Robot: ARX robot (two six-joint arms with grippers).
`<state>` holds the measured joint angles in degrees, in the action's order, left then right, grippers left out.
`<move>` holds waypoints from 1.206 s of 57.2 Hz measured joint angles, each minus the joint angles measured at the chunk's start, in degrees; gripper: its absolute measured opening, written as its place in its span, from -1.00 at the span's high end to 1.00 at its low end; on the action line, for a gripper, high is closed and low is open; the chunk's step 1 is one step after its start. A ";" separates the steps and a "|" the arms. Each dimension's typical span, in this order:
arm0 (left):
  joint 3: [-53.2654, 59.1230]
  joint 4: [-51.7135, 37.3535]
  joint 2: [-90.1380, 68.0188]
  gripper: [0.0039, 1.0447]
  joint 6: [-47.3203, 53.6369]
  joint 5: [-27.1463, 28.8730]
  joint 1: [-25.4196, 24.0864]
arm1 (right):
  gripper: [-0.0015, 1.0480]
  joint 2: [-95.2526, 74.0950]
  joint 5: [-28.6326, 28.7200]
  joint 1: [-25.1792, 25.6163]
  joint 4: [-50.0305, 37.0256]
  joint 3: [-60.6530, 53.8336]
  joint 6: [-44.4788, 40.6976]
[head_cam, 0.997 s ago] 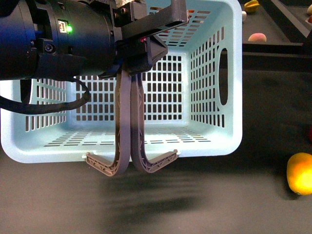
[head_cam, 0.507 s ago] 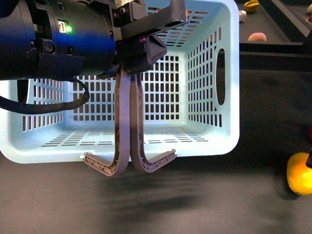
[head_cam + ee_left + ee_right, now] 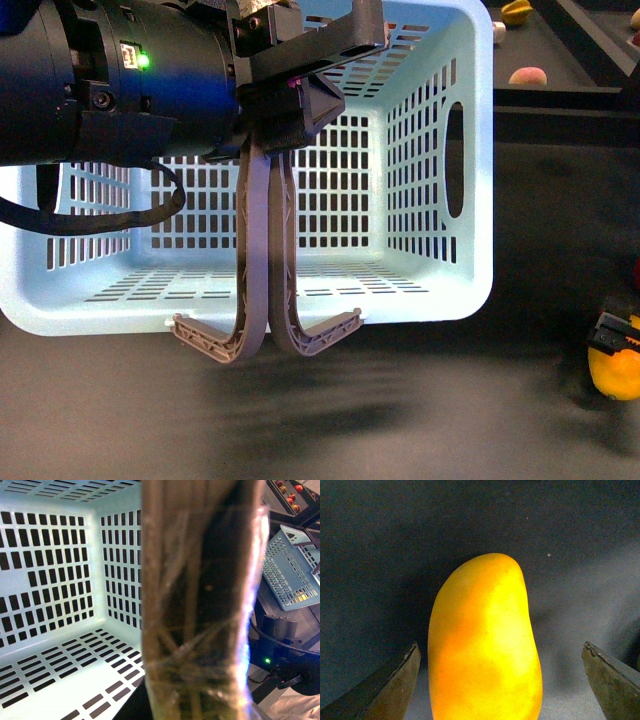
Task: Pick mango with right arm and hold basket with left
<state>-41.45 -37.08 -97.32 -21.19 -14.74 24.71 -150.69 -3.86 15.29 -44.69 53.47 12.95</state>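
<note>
Front: left gripper (image 3: 266, 345) hangs at the light-blue basket (image 3: 440, 300) near rim, its 2 grey fingers pressed together, nothing visible between them; mango (image 3: 615, 380) on the dark table (image 3: 450, 420) at far right, right gripper (image 3: 615, 335) just above it; left wrist: blurred finger (image 3: 200, 605) beside the basket's (image 3: 50, 580) interior; right wrist: mango (image 3: 485, 645) between the spread fingers (image 3: 390, 690), clear of both.

Front view: even, fairly bright light. The pale blue basket (image 3: 440, 290) is sharp and well lit. The dark counter (image 3: 420, 430) is dim, with a smeared soft shadow at lower centre.

Left wrist view: a blurred, out-of-focus brown finger (image 3: 200, 605) fills the centre. The basket behind it looks slightly washed out.

Right wrist view: the mango (image 3: 485, 645) glows sharp yellow, and shadow darkens the counter beside it. The jaws are soft.
</note>
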 joint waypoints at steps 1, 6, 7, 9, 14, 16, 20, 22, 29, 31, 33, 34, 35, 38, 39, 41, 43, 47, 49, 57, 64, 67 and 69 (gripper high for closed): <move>0.02 0.00 0.00 0.84 0.00 0.02 0.00 | -0.85 -0.50 -0.11 -0.02 0.17 0.44 0.02; 0.02 0.00 0.00 0.84 0.00 0.02 0.00 | -0.85 -1.81 -0.26 -0.17 0.68 1.60 0.22; 0.00 0.00 0.00 0.84 0.00 0.00 0.00 | -0.85 -2.16 -0.31 -0.24 0.74 1.86 0.22; 0.02 0.00 0.00 0.84 0.00 0.02 0.00 | -0.85 -2.47 -0.42 -0.28 0.83 2.14 0.22; 0.02 0.00 0.00 0.84 0.00 0.00 0.00 | -0.85 -3.30 -0.81 -0.44 1.16 3.13 0.20; 0.02 0.00 0.00 0.84 0.00 0.02 0.00 | -0.85 -3.65 -1.03 -0.46 1.29 3.54 0.20; 0.02 0.00 0.00 0.84 0.00 0.00 0.00 | -0.85 -4.15 -1.33 -0.55 1.51 4.09 0.17; 0.00 0.00 0.00 0.84 0.00 0.00 0.00 | -0.85 -4.31 -1.53 -0.57 1.57 4.26 0.17; 0.02 0.00 0.00 0.84 0.00 0.00 0.00 | -0.58 -4.81 -2.19 -0.81 1.60 4.76 -0.31; 0.00 0.00 0.00 0.84 0.00 0.00 0.00 | -0.51 -4.87 -2.32 -0.81 1.57 4.85 -0.52; 0.02 0.00 0.00 0.84 0.00 0.00 0.00 | -0.41 -4.90 -2.40 -0.83 1.57 4.90 -0.70; 0.00 0.00 0.00 0.84 0.00 0.00 0.00 | -0.38 -4.90 -2.43 -0.83 1.57 4.90 -0.72; 0.02 0.00 0.00 0.84 0.00 -0.02 0.00 | -0.34 -4.90 -2.54 -0.83 1.57 4.90 -0.74; 0.02 0.00 0.00 0.84 0.00 -0.02 0.00 | -0.24 -4.90 -2.62 -0.83 1.57 4.85 -0.92; 0.02 0.00 0.00 0.84 0.00 -0.02 0.00 | -0.22 -4.90 -2.62 -0.83 1.57 4.85 -0.92; 0.02 0.00 0.00 0.84 0.00 0.00 0.00 | -0.18 -4.90 -2.60 -0.74 1.79 4.98 -1.05; 0.02 0.00 0.00 0.84 0.00 0.00 0.00 | -0.17 -4.90 -2.58 -0.66 2.08 5.22 -1.11; 0.02 0.00 0.00 0.84 0.00 0.00 0.00 | -0.16 -4.87 -2.40 -0.48 2.16 5.33 -1.11; 0.02 0.00 0.00 0.84 0.00 0.00 0.00 | -0.15 -4.57 -2.03 -0.31 2.23 5.27 -1.11; 0.02 0.00 0.00 0.84 0.00 0.00 -0.02 | -0.15 -1.53 -0.48 -0.15 2.23 2.80 -0.72; 0.02 0.00 -0.02 0.84 0.00 0.11 -0.02 | -0.15 4.59 1.77 -0.46 2.23 -0.66 0.26; 0.02 0.00 -0.02 0.84 0.02 0.11 -0.02 | -0.15 8.13 2.93 -0.85 2.49 -2.12 0.96; 0.02 0.00 -0.02 0.84 0.02 0.11 0.00 | -0.15 10.10 3.56 -1.16 2.64 -2.82 1.33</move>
<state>-41.43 -37.08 -97.34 -21.17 -14.63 24.71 -140.59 -0.30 14.13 -42.04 50.65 14.28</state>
